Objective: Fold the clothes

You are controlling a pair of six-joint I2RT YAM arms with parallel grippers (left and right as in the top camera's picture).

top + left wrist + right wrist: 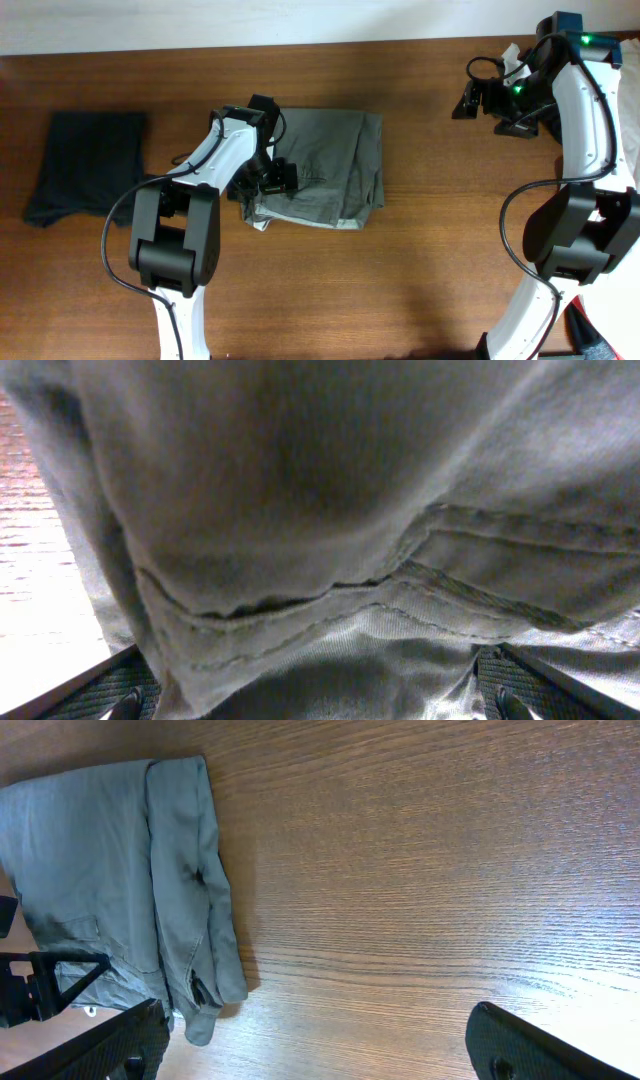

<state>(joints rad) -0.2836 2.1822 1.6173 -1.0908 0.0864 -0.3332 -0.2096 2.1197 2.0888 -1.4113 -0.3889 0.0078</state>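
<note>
Trousers: Grey-khaki trousers (110, 870) lie folded at upper left. A thick layered edge runs down their right side and ends in a loose flap near the bottom.
Table: Brown wood-grain table (420, 870) fills the centre and right of the view, with a pale glare at lower right.
Right gripper: The right gripper (320, 1055) has its jaws spread wide. Its dark fingers (135, 1040) sit in the two lower corners, with only bare wood between them.
Left arm: A black part of the left arm (45, 985) juts in from the left edge, over the trousers' lower portion.
</note>
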